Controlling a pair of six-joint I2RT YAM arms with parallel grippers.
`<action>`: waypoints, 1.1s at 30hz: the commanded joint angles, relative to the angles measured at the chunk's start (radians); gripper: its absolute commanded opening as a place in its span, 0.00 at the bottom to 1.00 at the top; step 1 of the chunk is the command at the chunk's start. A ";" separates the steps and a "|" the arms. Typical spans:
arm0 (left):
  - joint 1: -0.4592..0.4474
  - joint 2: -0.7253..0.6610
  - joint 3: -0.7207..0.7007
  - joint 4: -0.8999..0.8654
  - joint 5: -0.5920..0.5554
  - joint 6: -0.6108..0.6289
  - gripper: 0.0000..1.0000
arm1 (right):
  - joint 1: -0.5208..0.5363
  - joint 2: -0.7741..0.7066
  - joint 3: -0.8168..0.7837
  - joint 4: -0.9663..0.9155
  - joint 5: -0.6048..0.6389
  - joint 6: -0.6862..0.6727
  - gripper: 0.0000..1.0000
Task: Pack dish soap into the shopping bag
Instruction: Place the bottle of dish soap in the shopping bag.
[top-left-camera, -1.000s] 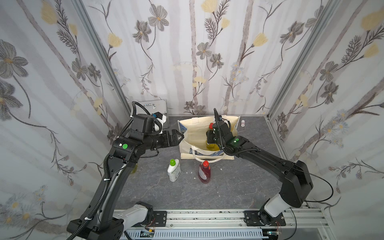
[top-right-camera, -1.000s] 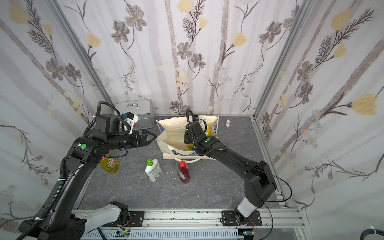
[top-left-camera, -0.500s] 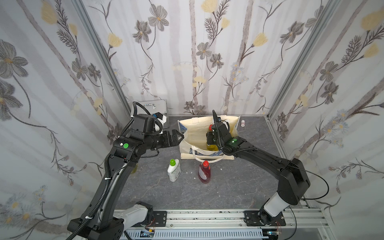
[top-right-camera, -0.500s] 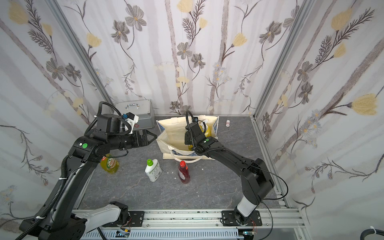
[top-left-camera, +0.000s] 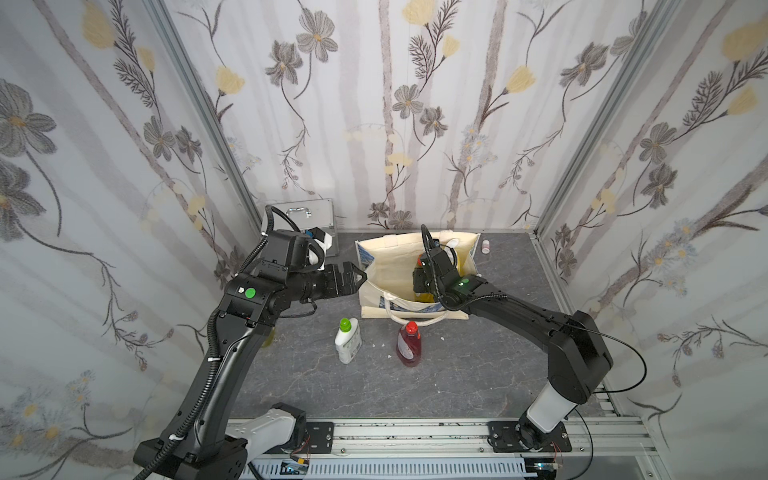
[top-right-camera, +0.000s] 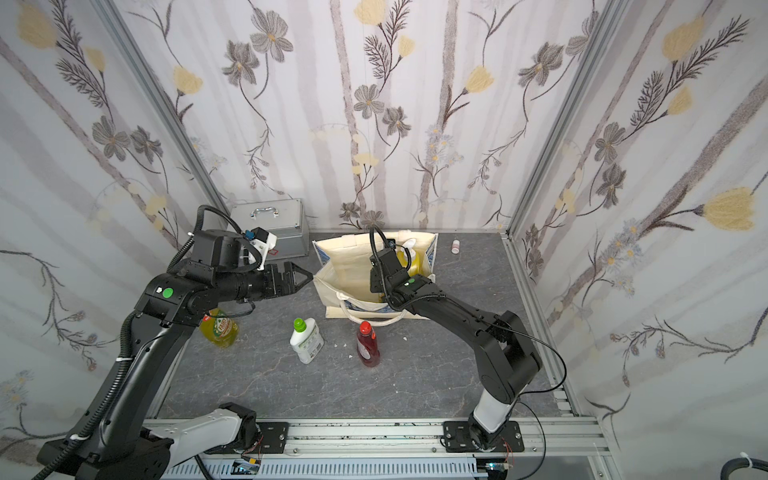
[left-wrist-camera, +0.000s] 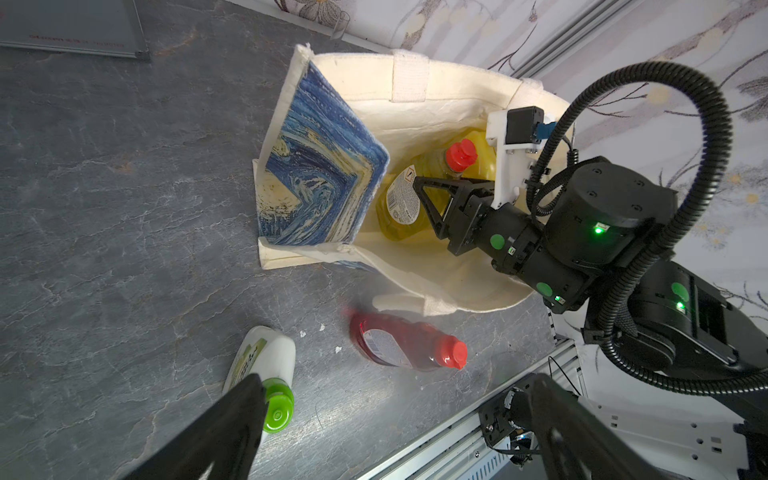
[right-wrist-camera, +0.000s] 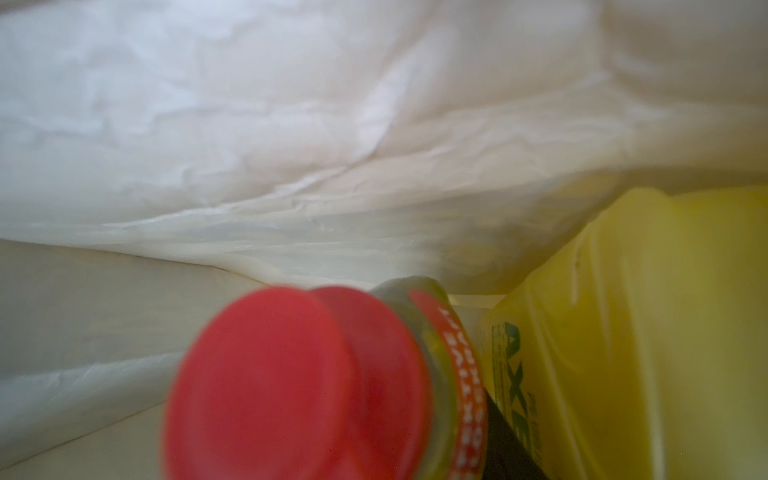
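Observation:
The cream shopping bag (top-left-camera: 376, 286) (top-right-camera: 337, 270) (left-wrist-camera: 324, 174) stands open at the back of the table. My right gripper (left-wrist-camera: 419, 187) reaches down into it, shut on a yellow-green dish soap bottle (left-wrist-camera: 401, 203) whose red cap (right-wrist-camera: 291, 386) fills the right wrist view. A big yellow bottle (top-right-camera: 412, 259) (right-wrist-camera: 644, 332) stands beside it in the bag. My left gripper (top-left-camera: 353, 276) (top-right-camera: 301, 276) (left-wrist-camera: 395, 419) hovers open and empty left of the bag. In front of the bag stand a white green-capped bottle (top-left-camera: 348, 340) (top-right-camera: 306, 340) (left-wrist-camera: 262, 357) and a red one (top-left-camera: 409, 344) (top-right-camera: 368, 344) (left-wrist-camera: 399, 343).
Another yellow-green bottle (top-right-camera: 219, 330) stands at the left, under my left arm. A silver metal case (top-left-camera: 307, 212) (top-right-camera: 270, 220) sits in the back left corner. A small white vial (top-left-camera: 485, 248) (top-right-camera: 456, 246) lies to the right of the bag. Walls close in on three sides.
My right arm has shifted slightly inside the bag with the bottle still gripped. The left arm and the loose bottles have not moved.

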 joint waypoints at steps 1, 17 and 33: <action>0.000 0.003 0.014 -0.004 -0.002 0.012 1.00 | -0.003 0.000 -0.009 0.121 0.013 0.022 0.45; 0.000 0.012 0.027 -0.004 0.004 0.013 1.00 | -0.010 0.016 -0.032 0.125 -0.005 0.032 0.47; 0.000 0.014 0.025 0.001 0.004 0.008 1.00 | -0.018 0.015 -0.090 0.183 -0.026 0.007 0.49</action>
